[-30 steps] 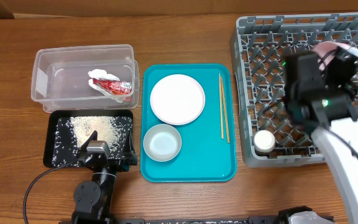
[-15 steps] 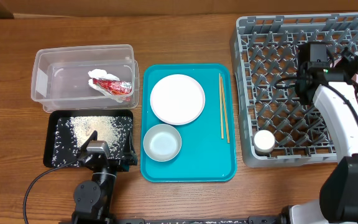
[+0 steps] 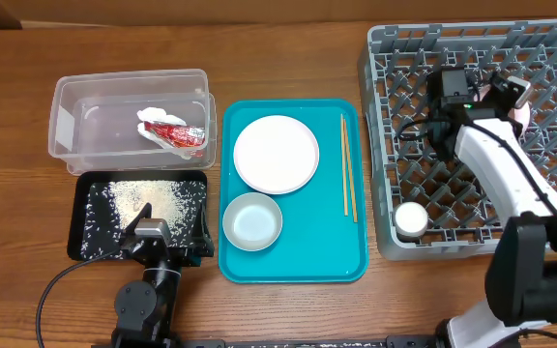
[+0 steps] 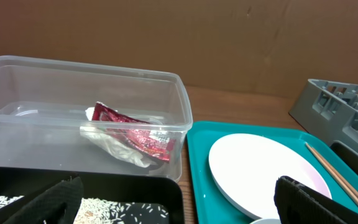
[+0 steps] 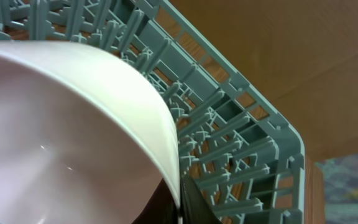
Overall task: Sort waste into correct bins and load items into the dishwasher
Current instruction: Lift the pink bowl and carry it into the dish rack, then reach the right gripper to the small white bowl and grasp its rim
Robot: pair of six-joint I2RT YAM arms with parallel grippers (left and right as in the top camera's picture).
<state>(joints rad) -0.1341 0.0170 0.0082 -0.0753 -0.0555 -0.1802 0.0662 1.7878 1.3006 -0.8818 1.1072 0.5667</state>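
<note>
We see the overhead view bright and evenly lit, with only short soft shadows beside the grey rack (image 3: 383,232) and the teal tray (image 3: 307,242). The white plate (image 3: 276,154) is almost washed out, without surface detail. In the left wrist view the clear tub (image 4: 36,140) shows pale reflections on its walls, and the dark fingers (image 4: 316,202) at the bottom edge are out of focus. In the right wrist view the pinkish bowl (image 5: 55,143) is very close and soft, the rack behind it sharper.
</note>
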